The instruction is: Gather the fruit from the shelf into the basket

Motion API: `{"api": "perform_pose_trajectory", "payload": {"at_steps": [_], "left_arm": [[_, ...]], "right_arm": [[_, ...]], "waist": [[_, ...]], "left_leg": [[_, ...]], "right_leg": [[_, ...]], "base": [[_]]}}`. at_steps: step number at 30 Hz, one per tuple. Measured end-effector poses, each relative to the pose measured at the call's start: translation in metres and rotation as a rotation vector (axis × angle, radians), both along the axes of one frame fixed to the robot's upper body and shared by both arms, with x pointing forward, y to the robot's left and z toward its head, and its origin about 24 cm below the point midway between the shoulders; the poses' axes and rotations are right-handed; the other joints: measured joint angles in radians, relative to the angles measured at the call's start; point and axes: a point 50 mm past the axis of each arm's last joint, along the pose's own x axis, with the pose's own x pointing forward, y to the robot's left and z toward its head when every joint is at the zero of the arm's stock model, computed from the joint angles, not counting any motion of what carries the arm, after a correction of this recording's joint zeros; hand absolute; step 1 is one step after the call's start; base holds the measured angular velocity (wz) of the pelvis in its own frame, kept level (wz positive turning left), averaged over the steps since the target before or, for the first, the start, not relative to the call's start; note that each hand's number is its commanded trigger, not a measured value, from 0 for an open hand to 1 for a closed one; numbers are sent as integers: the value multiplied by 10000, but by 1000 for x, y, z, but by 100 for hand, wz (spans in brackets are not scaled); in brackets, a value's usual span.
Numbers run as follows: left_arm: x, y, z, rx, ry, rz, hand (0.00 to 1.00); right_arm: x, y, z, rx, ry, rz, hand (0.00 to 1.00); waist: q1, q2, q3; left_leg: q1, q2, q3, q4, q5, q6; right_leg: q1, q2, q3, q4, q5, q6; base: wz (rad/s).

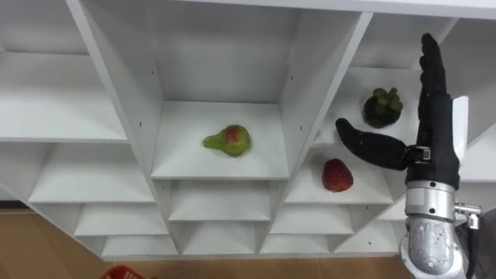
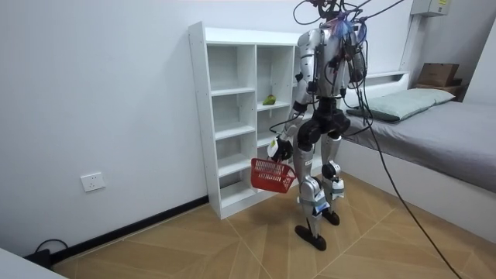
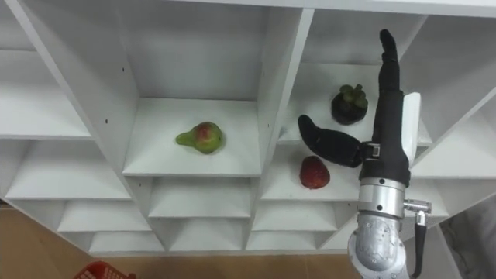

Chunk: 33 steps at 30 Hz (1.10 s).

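White closet (image 1: pixel 124 77) shelving fills the background in the eye views, and the room view shows the robot standing upright on a wooden floor, facing it.

The right hand (image 1: pixel 435 147) is raised in front of the shelves, to the right of the pear (image 1: pixel 229 140). It is open, its fingers straight and pointing up, its thumb stretched sideways toward the pear, and it holds nothing.

Near the hand is a red fruit (image 1: pixel 336 175), just under the thumb tip and apart from it. It lies right of the pear and a little lower, in the neighbouring column. A dark round fruit with a green top (image 1: pixel 383 107) sits 1 shelf above the red one, right of the pear and a little higher, just beside the raised fingers. The pear itself lies alone on its shelf, well apart from the hand.

Far below the pear, a red basket (image 2: pixel 273 175) hangs at the left hand (image 2: pixel 280 147) beside the robot's thigh. That hand is shut and holds the basket.
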Motion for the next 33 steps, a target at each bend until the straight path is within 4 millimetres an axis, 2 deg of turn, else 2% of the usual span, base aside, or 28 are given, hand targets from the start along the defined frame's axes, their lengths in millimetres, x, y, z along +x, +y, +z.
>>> {"api": "perform_pose_trajectory", "payload": {"at_steps": [3,10,13,18,28,33], "left_arm": [[5,0,1,26,-37,-351,100],[7,1,2,108,-27,-239,100],[7,0,2,77,8,-235,100],[5,-1,3,42,54,-237,100],[8,-1,4,40,-73,-237,100],[7,-1,4,39,-52,-228,100]], "right_arm": [[2,-9,-2,-110,81,-377,0],[15,-15,-8,-457,774,-156,0],[16,-18,-8,-505,908,-165,0],[17,-20,-11,-404,1052,-220,0],[23,-32,-24,-155,1743,-785,0],[23,-35,-23,-133,1657,-960,0]], "waist": [[166,3,-4],[166,51,-35],[200,147,-65],[177,236,-52],[160,78,-23],[173,16,-46]], "left_leg": [[-13,1,-54,-1,0,0],[-55,1,-169,59,0,-1],[-65,2,-203,69,1,-2],[-72,5,-255,87,11,-15],[-77,-15,-361,126,33,-21],[-141,-13,-420,138,35,-23]], "right_leg": [[14,6,-21,-28,0,0],[65,-33,-222,-36,0,1],[66,-37,-260,-37,0,0],[91,-43,-308,-45,0,0],[177,-73,-426,-75,-12,-10],[215,-71,-511,-178,-7,-13]], "base": [[2],[7],[3],[0],[4],[5]]}}
